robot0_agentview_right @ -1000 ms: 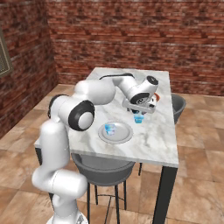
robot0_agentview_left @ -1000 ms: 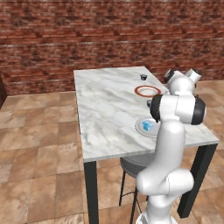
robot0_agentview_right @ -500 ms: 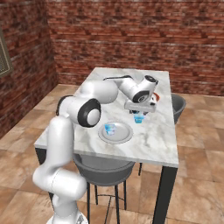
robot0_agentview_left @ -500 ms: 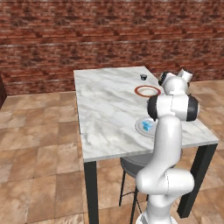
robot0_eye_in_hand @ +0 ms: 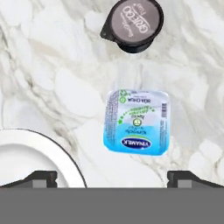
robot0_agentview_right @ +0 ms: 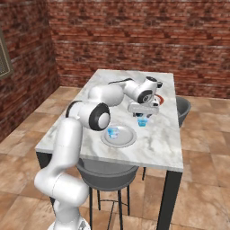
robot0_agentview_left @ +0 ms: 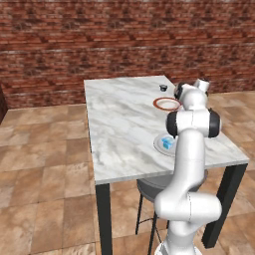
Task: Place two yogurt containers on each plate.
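Wall (robot0_agentview_left: 124, 40): rough red-brown brick behind everything.
Table (robot0_agentview_left: 119, 129): rectangular slab of pale veined marble on dark legs.
Stool (robot0_agentview_right: 105, 173): round grey seat, tucked under the near edge.
Grey plate (robot0_agentview_right: 120, 140): plain, round and shallow, near the front edge, with one light blue yogurt cup (robot0_agentview_right: 112, 132) on it.
Rimmed plate (robot0_agentview_left: 167, 103): white with a red-brown ring, farther back, partly behind the arm.
Gripper (robot0_agentview_right: 143, 113): jaws spread wide, holding nothing, poised over a second blue cup (robot0_eye_in_hand: 137, 122).
Second blue cup: squarish with rounded corners, printed foil lid, sitting on bare marble, untouched.
Dark cup (robot0_eye_in_hand: 133, 24): round, pale brownish lid, just beyond the blue one.
Another dark cup (robot0_agentview_left: 163, 87): tiny, at the far edge.
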Controlling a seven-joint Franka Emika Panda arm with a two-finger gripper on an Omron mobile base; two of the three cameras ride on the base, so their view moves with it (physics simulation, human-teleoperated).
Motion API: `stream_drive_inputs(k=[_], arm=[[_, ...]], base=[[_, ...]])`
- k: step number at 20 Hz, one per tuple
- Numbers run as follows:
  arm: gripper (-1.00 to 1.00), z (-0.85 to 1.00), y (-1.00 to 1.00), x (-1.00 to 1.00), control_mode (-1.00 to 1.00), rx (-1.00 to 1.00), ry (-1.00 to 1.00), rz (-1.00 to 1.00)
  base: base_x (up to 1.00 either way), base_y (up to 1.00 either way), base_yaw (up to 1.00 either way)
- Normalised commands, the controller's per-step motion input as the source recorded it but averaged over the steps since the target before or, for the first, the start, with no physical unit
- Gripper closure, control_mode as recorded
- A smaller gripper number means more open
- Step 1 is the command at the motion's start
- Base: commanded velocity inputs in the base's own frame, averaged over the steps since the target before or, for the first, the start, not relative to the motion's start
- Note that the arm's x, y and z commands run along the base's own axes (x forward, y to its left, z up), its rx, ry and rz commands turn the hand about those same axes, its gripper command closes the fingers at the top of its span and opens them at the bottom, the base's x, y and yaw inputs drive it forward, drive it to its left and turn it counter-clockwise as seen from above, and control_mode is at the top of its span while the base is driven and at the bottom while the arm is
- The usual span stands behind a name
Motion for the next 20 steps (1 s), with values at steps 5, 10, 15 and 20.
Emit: stream_drive_inputs(k=[5, 10, 15, 20], arm=[[-1.00, -0.22, 0.00, 0.21, -1.00, 0.00, 0.00, 0.01], [-1.00, -0.17, 0.00, 0.07, -1.00, -0.01, 0.00, 0.02], [-1.00, -0.22, 0.00, 0.08, -1.00, -0.04, 0.00, 0.02], [-1.00, -0.22, 0.00, 0.09, -1.00, -0.04, 0.00, 0.01]], base=[[0.00, 0.00, 0.00], [0.00, 0.00, 0.00], [0.00, 0.00, 0.00], [0.00, 0.00, 0.00]])
